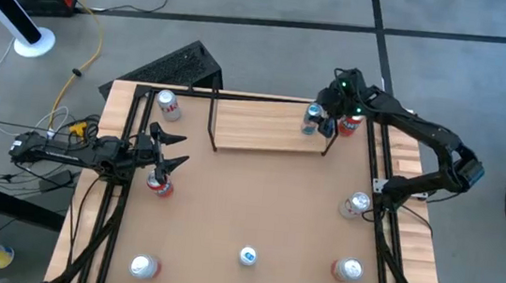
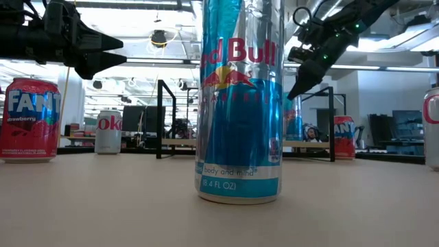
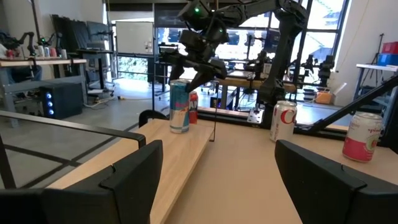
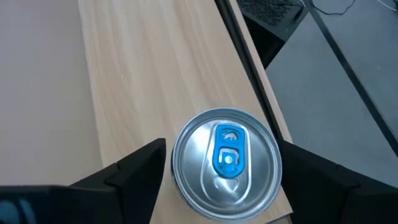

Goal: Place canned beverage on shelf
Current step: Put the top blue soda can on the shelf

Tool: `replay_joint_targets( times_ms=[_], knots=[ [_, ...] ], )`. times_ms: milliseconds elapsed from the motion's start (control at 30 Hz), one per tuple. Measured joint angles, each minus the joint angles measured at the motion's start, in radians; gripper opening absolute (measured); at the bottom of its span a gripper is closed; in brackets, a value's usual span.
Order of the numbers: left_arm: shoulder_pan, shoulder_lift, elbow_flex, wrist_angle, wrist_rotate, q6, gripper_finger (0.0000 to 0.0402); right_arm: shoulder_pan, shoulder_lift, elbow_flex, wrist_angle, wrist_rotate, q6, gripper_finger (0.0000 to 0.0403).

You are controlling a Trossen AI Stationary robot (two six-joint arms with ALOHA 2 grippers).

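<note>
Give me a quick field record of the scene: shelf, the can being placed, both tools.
shelf: light-wood plank at the table's far side, black rod uprights at its ends
can on shelf: slim blue-and-silver can upright at the shelf's right end
right tool: above that can, fingers either side of its top, not visibly touching it
left tool: open, at the table's left, near a red can
other cans: several loose on the table

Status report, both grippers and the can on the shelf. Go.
Right gripper open, straddling blue can upright on shelf. Left gripper open, hovering beside red can. Nothing blocking.
</note>
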Motion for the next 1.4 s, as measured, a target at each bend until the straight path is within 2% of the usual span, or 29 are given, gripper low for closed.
replay_joint_targets(
  times_ms=[267, 467, 633, 833, 933, 1033, 1100, 1267, 1333, 1400],
  knots=[
    [0.0, 0.0, 0.0, 0.0, 0.0, 0.0, 0.0295, 0.031, 0.0, 0.009, 0.018, 0.02, -0.003, 0.0325],
    [0.0, 0.0, 0.0, 0.0, 0.0, 0.0, 0.0295, 0.06, 0.0, 0.083, -0.01, 0.074, -0.004, 0.0326],
    [0.0, 0.0, 0.0, 0.0, 0.0, 0.001, 0.0295, 0.107, 0.0, 0.173, -0.093, 0.08, 0.05, 0.0326],
    [0.0, 0.0, 0.0, 0.0, 0.0, 0.012, 0.0295, 0.228, -0.002, 0.235, -0.29, 0.08, 0.103, 0.0308],
    [0.0, 0.0, 0.0, -0.009, 0.0, -0.001, 0.0295, 0.304, -0.001, 0.233, -0.41, 0.087, 0.152, 0.0278],
    [0.0, 0.0, 0.0, -0.02, 0.0, -0.002, 0.0295, 0.384, -0.001, 0.211, -0.44, 0.099, 0.219, 0.0234],
    [0.0, 0.0, 0.0, -0.016, 0.0, -0.002, 0.0295, 0.434, 0.0, 0.19, -0.429, 0.172, 0.24, 0.0195],
    [0.0, 0.0, 0.0, -0.014, 0.0, -0.017, 0.0295, 0.512, 0.0, 0.156, -0.387, 0.441, 0.285, 0.0073],
    [0.0, 0.0, 0.0, -0.015, 0.0, -0.019, 0.0295, 0.53, 0.0, 0.143, -0.37, 0.48, 0.305, 0.0026],
    [0.0, 0.0, 0.0, -0.014, -0.001, -0.011, 0.0295, 0.54, 0.0, 0.127, -0.352, 0.481, 0.316, 0.0017]
  ],
)
